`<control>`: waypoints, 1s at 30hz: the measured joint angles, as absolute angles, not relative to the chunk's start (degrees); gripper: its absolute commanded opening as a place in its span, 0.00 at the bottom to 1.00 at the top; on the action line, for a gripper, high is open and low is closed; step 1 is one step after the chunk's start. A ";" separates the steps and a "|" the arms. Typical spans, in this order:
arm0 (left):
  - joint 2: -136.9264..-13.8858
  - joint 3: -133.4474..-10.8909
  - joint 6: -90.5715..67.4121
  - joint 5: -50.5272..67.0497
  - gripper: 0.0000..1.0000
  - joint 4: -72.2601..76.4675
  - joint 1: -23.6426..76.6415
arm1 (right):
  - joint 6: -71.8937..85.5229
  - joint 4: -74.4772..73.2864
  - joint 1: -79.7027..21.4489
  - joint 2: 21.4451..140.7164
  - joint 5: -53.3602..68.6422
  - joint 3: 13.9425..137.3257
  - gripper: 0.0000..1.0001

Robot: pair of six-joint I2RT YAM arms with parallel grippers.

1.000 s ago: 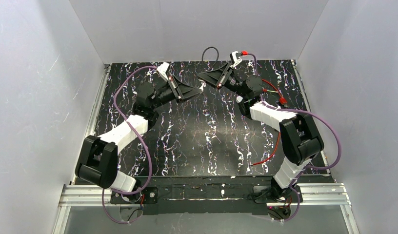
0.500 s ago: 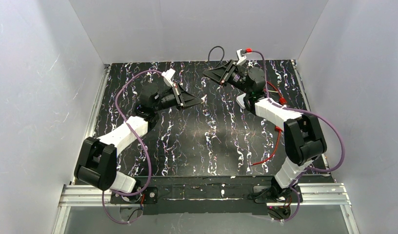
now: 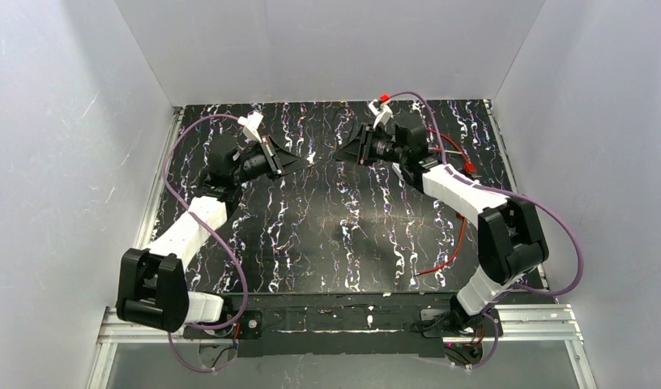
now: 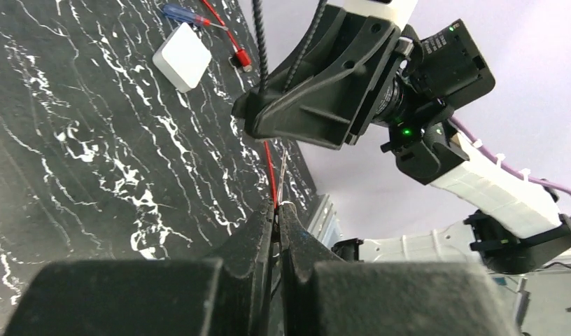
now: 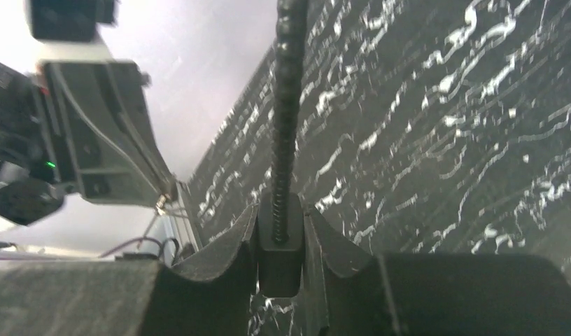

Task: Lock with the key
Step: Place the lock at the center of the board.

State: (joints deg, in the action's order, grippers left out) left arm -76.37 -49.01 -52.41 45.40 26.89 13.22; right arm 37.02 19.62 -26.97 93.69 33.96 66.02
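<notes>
Black cable lock (image 5: 277, 241) with a ribbed cord sits clamped in the right gripper (image 5: 279, 210), while the left gripper (image 4: 276, 217), pinched on a thin silvery key (image 4: 282, 178) near but apart from that lock, should square the blade to the keyway before pushing in.

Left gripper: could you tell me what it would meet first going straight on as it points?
Probably the cable lock held in the right gripper, which faces the left gripper and its key almost tip to tip, though depth is unclear.
</notes>
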 measured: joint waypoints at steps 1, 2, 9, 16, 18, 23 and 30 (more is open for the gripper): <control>-75.83 -48.93 -50.97 45.22 0.00 25.71 12.75 | 34.77 17.03 -27.41 93.83 34.02 66.18 0.02; -75.40 -48.89 -50.01 45.01 0.00 24.86 12.31 | 32.86 15.00 -27.76 94.30 34.04 66.56 0.03; -73.73 -48.67 -46.44 42.29 0.00 20.50 9.46 | 25.04 7.25 -29.36 101.18 33.61 71.39 0.03; -66.46 -46.51 -47.71 36.61 0.00 13.32 -6.87 | 25.41 7.30 -39.12 113.28 34.02 75.91 0.02; -63.47 -46.48 -48.52 34.31 0.00 11.94 -13.79 | 26.34 7.53 -44.13 118.57 35.14 79.51 0.02; -59.03 -46.85 -49.14 34.55 0.00 6.59 -24.53 | 30.88 9.36 -53.66 129.08 37.76 87.80 0.04; -61.20 -47.05 -49.41 38.43 0.00 0.59 -32.11 | 36.76 12.81 -57.86 138.24 37.70 99.25 0.15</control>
State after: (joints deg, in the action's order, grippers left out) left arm -61.20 -47.05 -49.41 38.43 0.59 -32.11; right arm 36.76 12.81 -57.86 138.24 37.70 99.25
